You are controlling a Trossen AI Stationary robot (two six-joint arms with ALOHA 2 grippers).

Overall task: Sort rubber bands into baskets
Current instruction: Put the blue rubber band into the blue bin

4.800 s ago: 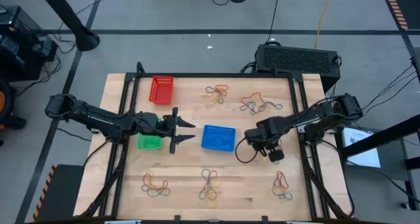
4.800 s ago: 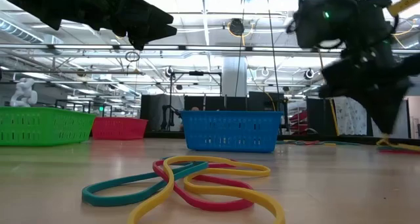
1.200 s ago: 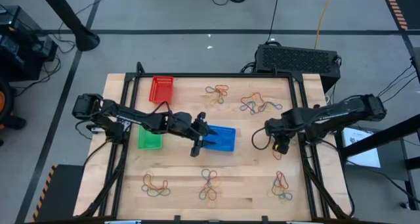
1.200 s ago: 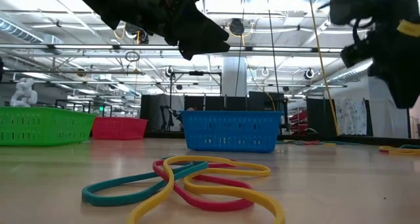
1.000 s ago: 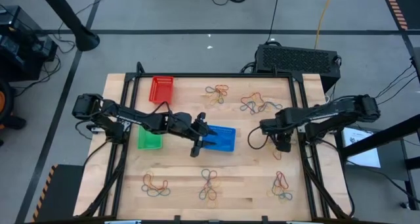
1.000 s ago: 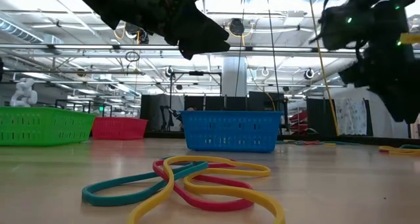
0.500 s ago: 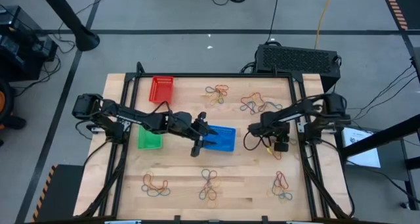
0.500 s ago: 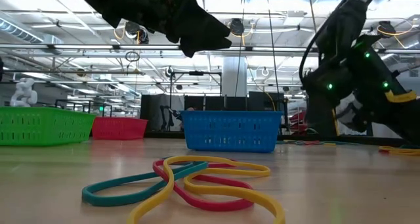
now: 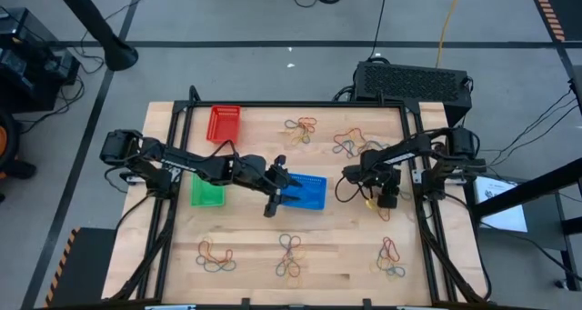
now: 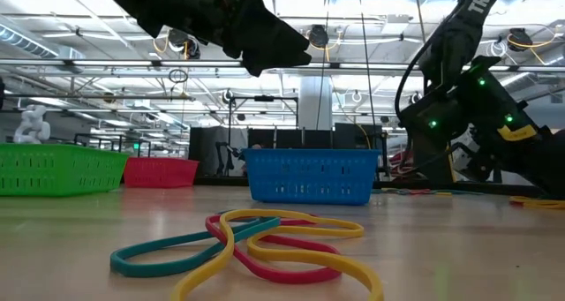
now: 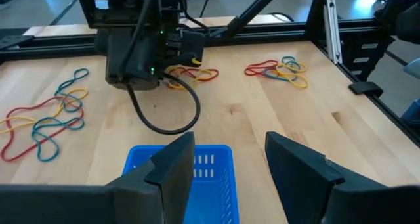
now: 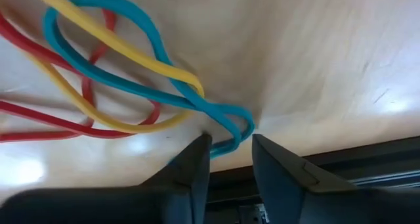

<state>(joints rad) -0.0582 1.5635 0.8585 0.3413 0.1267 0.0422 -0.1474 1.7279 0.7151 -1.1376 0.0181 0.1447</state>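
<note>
Both tools open: R tool (image 12: 230, 142) now down on middle-R pile (image 9: 359, 145), narrowing round blue band (image 12: 246, 122); L tool (image 11: 230, 148) still waits over blue basket (image 11: 216, 184). Pick looks imminent.

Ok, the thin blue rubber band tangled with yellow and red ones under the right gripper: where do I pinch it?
Pinch the thin blue rubber band at its rounded end, which pokes clear of the yellow band and red band. It lies flat on the wooden table, so come straight down; the right gripper has its open jaws either side of that end.
</note>
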